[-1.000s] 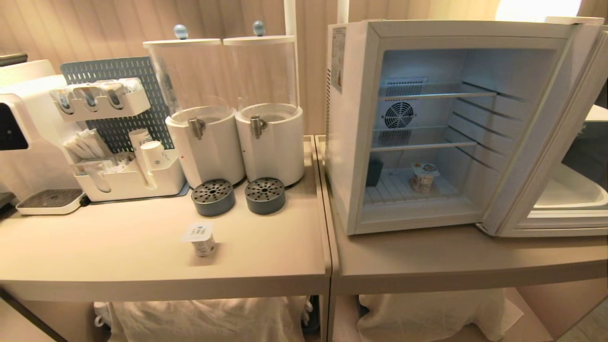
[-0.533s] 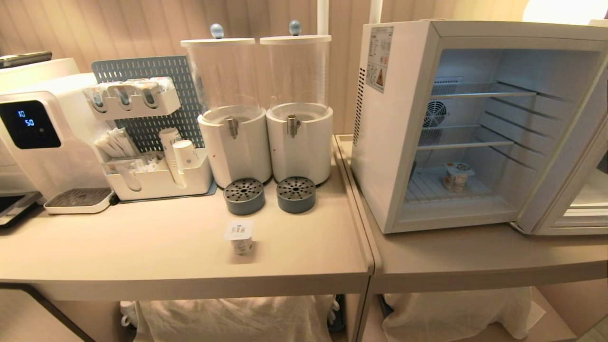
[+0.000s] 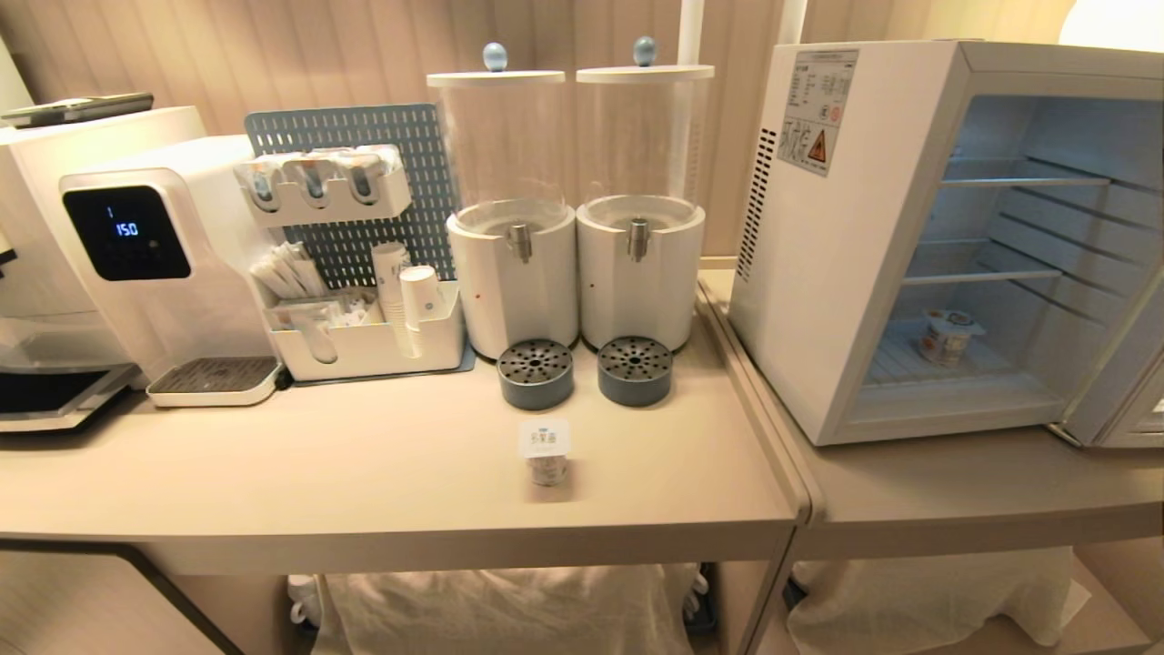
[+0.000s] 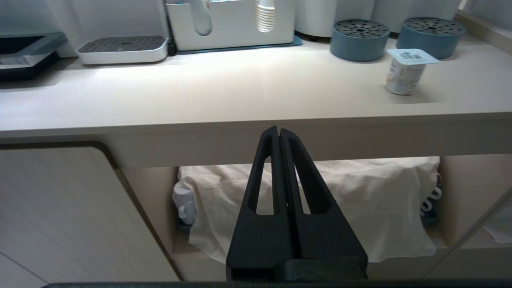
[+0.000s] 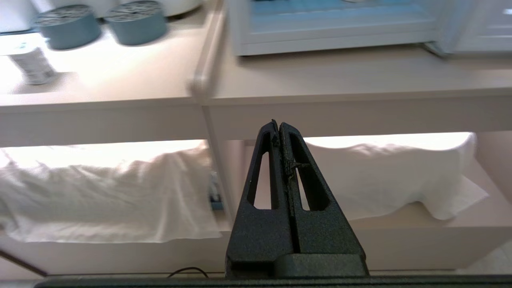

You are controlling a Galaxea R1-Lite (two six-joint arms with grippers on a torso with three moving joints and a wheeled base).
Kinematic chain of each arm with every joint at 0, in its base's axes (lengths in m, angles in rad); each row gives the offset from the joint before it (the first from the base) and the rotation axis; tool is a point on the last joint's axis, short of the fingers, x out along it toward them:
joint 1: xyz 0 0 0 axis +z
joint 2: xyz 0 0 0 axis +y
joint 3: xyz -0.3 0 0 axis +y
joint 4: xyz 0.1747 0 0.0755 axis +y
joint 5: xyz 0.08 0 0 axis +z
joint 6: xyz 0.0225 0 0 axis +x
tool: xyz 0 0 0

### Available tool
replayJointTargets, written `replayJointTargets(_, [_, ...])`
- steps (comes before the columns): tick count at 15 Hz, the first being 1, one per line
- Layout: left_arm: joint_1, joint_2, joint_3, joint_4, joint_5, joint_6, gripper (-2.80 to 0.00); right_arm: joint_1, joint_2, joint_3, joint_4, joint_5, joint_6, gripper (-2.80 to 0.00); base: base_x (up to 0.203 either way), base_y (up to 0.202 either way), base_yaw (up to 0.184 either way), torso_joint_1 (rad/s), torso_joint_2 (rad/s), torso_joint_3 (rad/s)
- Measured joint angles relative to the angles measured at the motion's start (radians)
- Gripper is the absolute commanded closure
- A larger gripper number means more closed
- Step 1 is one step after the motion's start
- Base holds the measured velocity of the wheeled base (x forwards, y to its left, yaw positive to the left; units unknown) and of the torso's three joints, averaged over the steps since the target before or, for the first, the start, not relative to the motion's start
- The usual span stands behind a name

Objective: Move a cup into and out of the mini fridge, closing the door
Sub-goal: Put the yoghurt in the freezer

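Hanging below the counter edge with fingers pressed together, the left gripper (image 4: 279, 130) and right gripper (image 5: 277, 124) hold nothing, one cup (image 3: 544, 450) stands on the counter (image 3: 364, 473), another cup (image 3: 946, 335) inside the mini fridge (image 3: 818, 273), its door (image 3: 1123, 400) open.

The beige counter (image 3: 273, 491) carries a sealed cup (image 3: 546, 452) just in front of two grey drip trays (image 3: 536, 373); the open mini fridge (image 3: 846, 273) stands to their right.

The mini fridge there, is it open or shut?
Open. The mini fridge shows its lit inside with wire shelves and a small cup on the bottom; the door stands swung out at the right edge.
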Motion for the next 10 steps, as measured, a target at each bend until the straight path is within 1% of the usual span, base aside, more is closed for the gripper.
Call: replayJointTargets(10, [0.000,0.000,0.000,0.000,0.000,0.000,0.00,0.000,0.000,0.000,-0.001,0.000,0.003,0.00,0.000,0.192,0.001,0.001,0.00,0.002])
